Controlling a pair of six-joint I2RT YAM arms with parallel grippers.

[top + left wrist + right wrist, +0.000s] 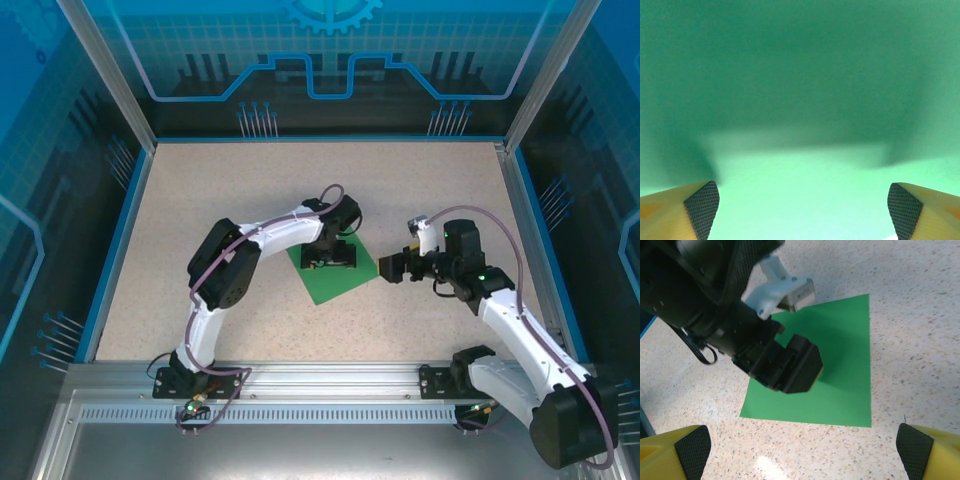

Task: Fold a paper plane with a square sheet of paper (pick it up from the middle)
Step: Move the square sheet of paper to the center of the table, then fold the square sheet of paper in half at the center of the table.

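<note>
From the top external view, the square sheet of paper (335, 284) lies flat near the middle of the speckled table (200, 200), turned so that one corner points toward the near edge. The left arm reaches in from the near left, and the left gripper (330, 262) points down over the far part of the sheet. The right gripper (388, 268) sits just beside the sheet's right corner, off the paper.

In the left wrist view, bright green paper (800, 75) spans the frame, blurred by closeness, with a soft shadow across its upper part. The two yellow fingers (702, 210) with dark textured pads stand far apart at the lower corners, jaws spread wide, nothing between them. I cannot tell whether the tips touch the paper.

In the right wrist view, the sheet (845, 365) lies flat on the table (920, 315), all edges straight and no fold visible. The left gripper's black body hangs over the sheet's left half, casting a shadow on it. The right gripper's own fingertips (692, 450) sit at the lower corners, spread fully apart and empty, over bare table near the sheet's near edge.
</note>
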